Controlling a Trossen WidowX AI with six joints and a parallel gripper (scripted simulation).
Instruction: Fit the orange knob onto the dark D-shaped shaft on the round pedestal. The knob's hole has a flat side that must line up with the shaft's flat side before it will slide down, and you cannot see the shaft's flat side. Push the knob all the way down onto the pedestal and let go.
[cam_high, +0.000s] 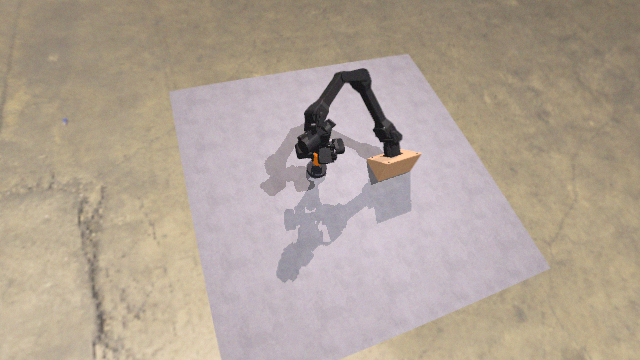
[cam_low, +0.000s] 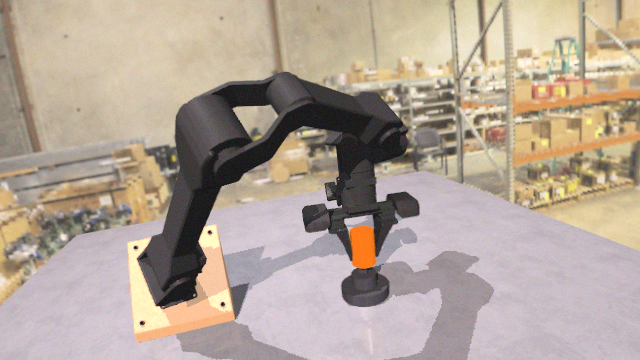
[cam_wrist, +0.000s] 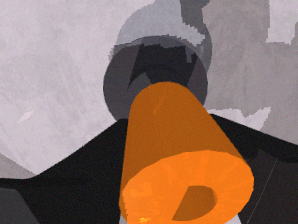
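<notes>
My gripper (cam_low: 364, 255) (cam_wrist: 166, 124) is shut on the orange knob (cam_high: 316, 159) (cam_low: 363, 242) (cam_wrist: 160, 135), one finger on each side. The knob is upright, with a slight tilt in the exterior view. The D-shaped opening (cam_wrist: 200, 200) in its top shows in the wrist view. The knob is above the dark round pedestal (cam_high: 316, 174) (cam_low: 365, 297) (cam_wrist: 114, 90). The pedestal's narrower dark middle part (cam_low: 365, 280) shows below the knob's lower rim. The rim is at or just above its top; I cannot tell whether they touch. The knob hides the shaft's top and its flat side.
The arm's light wooden base plate (cam_high: 395, 167) (cam_low: 220, 280) is beside the pedestal, left of it in the exterior view and right of it in the top view. Both stand on the pale grey table top (cam_high: 400, 280) (cam_low: 300, 330). The arm's shadows fall around the pedestal.
</notes>
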